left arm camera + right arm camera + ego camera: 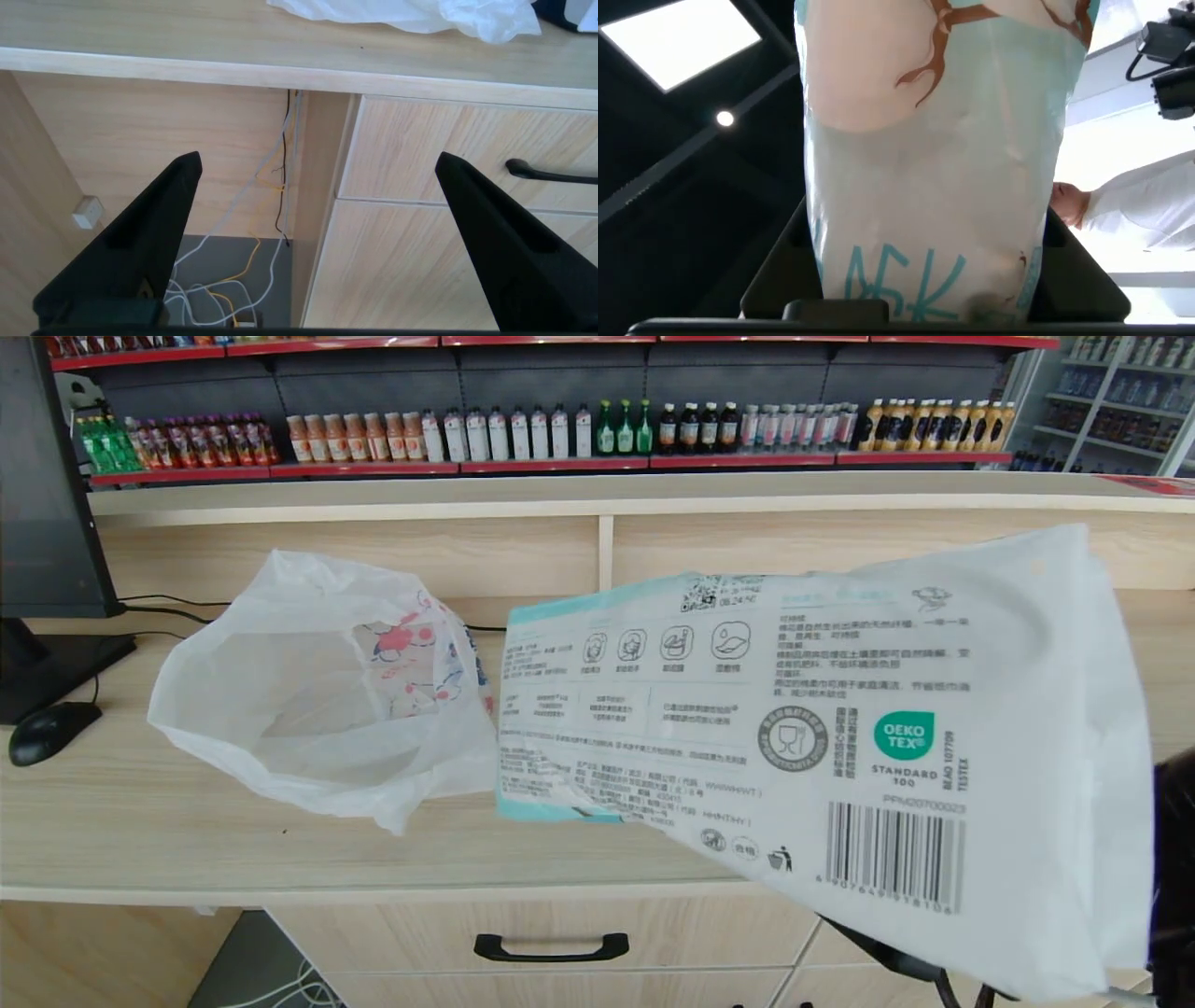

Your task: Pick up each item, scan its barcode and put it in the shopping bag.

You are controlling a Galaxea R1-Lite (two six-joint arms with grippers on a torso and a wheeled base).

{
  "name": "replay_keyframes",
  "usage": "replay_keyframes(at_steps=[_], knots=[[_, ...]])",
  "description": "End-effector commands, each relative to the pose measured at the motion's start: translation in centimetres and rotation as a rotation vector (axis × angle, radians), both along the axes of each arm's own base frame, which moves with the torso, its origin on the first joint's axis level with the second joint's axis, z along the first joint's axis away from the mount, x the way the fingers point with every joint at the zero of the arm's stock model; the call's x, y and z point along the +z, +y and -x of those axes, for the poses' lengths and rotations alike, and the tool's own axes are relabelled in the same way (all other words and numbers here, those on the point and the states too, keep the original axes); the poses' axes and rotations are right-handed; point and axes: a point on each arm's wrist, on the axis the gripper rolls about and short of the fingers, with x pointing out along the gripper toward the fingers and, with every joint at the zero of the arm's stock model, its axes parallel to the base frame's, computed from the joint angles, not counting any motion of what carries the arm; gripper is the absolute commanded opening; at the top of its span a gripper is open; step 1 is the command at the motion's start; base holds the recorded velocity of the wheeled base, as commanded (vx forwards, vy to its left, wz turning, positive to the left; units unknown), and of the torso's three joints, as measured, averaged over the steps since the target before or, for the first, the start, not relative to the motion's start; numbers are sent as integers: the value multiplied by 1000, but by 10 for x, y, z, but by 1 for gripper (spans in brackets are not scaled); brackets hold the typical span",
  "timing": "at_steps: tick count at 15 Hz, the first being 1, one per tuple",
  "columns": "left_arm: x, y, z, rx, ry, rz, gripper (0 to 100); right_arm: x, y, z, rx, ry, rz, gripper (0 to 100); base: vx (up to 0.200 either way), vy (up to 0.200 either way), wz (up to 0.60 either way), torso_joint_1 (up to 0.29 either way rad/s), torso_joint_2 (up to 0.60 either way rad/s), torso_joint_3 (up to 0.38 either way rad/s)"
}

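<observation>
A large white soft pack (803,728) with teal trim hangs in the air over the counter's right half. Its printed back and barcode (892,854) face the head view. In the right wrist view the pack (938,140) stands between the black fingers (780,271) of my right gripper (929,271), which is shut on it. The translucent white shopping bag (308,700) lies on the counter to the left, mouth open toward the front; a red and blue pattern (415,658) shows through its film. My left gripper (318,233) hangs open below the counter's front edge, holding nothing.
A monitor (47,504) and a black mouse (51,730) sit at the counter's left end, with cables behind. A raised wooden ledge (597,504) backs the counter. Drawers with a black handle (551,947) are under the front edge. Cables (252,271) hang beneath.
</observation>
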Motion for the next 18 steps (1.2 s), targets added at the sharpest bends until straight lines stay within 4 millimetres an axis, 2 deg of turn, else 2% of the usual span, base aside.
replay_keyframes(at_steps=[1, 4, 13, 17, 18], knots=[[0, 0, 0, 0, -1, 1, 100, 7, -4, 4, 3, -10, -21, 0, 0, 0, 0, 0, 0, 0], [0, 0, 0, 0, -1, 1, 100, 12, -8, 8, 20, 14, -41, 0, 0, 0, 0, 0, 0, 0], [0, 0, 0, 0, -1, 1, 100, 12, -10, 7, 11, 23, -41, 0, 0, 0, 0, 0, 0, 0], [0, 0, 0, 0, -1, 1, 100, 2, -21, 2, -81, 51, -27, 0, 0, 0, 0, 0, 0, 0], [0, 0, 0, 0, -1, 1, 100, 4, -29, 5, -115, 6, -27, 0, 0, 0, 0, 0, 0, 0]])
